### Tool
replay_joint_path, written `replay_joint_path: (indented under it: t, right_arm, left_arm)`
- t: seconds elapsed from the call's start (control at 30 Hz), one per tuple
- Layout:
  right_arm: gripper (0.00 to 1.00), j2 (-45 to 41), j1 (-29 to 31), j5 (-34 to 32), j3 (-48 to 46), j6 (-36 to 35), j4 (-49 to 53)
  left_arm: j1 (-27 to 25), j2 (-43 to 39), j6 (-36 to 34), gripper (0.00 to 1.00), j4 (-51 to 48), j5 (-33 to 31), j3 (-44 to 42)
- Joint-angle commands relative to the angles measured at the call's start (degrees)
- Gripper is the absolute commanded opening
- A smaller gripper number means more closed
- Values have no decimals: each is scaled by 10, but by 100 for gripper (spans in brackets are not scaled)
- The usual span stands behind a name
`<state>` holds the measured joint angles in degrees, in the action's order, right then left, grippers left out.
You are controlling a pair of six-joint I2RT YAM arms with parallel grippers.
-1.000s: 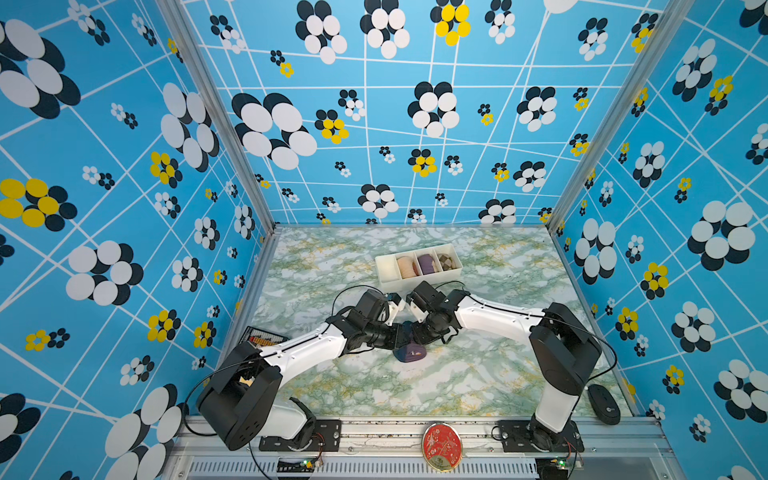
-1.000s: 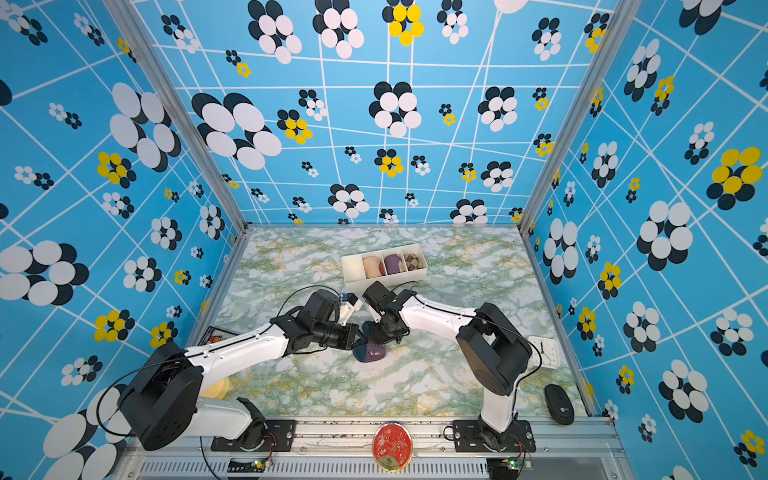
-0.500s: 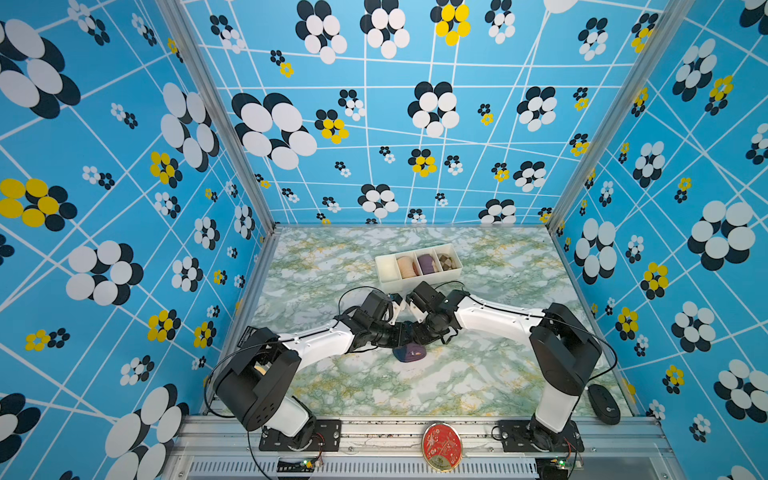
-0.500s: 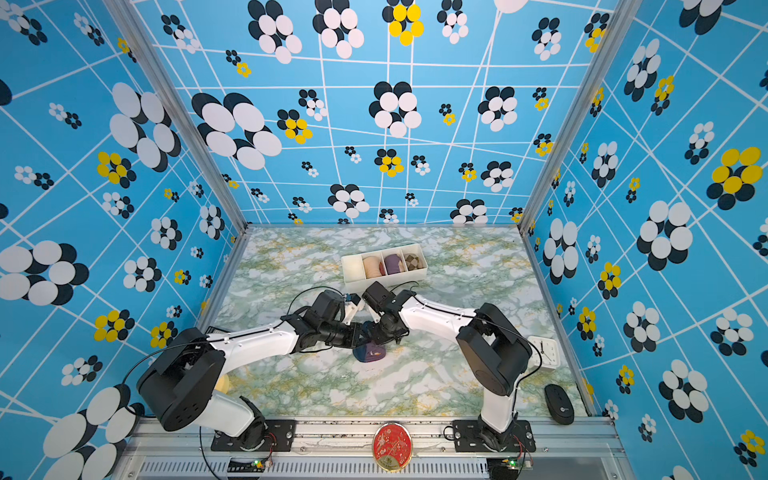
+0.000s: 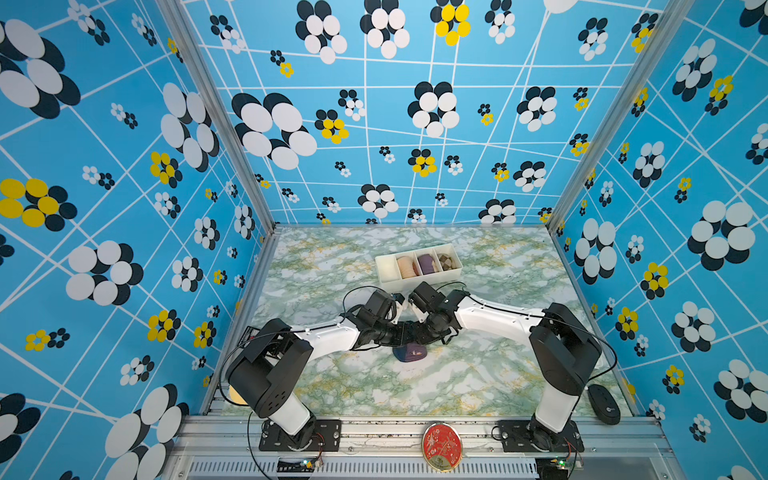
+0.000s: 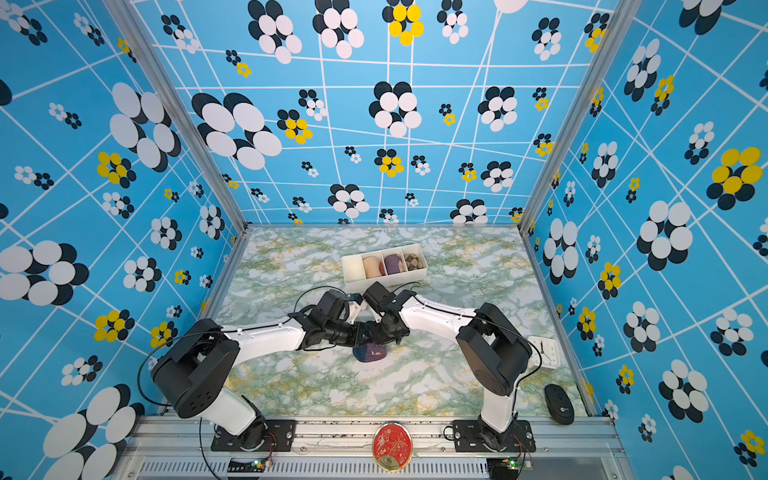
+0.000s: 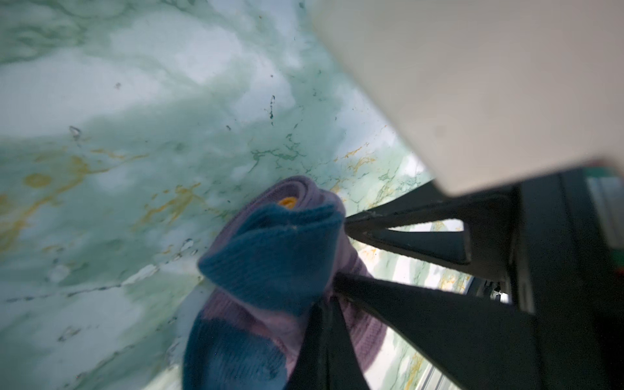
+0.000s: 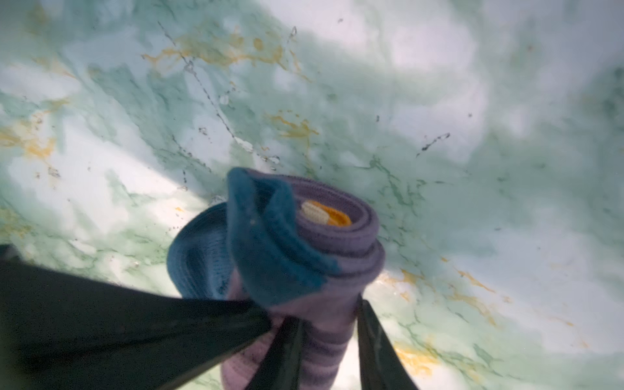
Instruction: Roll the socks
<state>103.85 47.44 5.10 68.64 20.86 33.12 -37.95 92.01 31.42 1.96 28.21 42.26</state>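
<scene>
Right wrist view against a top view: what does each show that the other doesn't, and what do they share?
Only the right wrist view shows the socks end-on: purple layers coiled around the orange-yellow cuff, a teal flap folded over. Only a top view shows the white tray with three sock rolls, the black mouse and both whole arms. Both show the socks, the marbled table, and the left gripper and right gripper meeting at the roll.

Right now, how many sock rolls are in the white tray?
3, left to right in the white tray: peach roll, purple roll, checked roll. Leftmost compartment looks empty; none seem hidden.
</scene>
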Motion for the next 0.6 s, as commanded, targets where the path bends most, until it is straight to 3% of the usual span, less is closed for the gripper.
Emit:
replay_joint_path:
  t: [0.0,0.33,0.57]
  right_arm:
    - [30,-19,7,-2,-7,-10,-21]
    - [34,-61,-2,-4,-37,10,-56]
    - [40,-95,-41,21,-78,8,-87]
  left_arm:
    - [-12,35,-17,2,-35,1,-20]
    - [-15,73,-31,1,-36,-14,-39]
    - [-14,89,-17,1,-9,-20,-27]
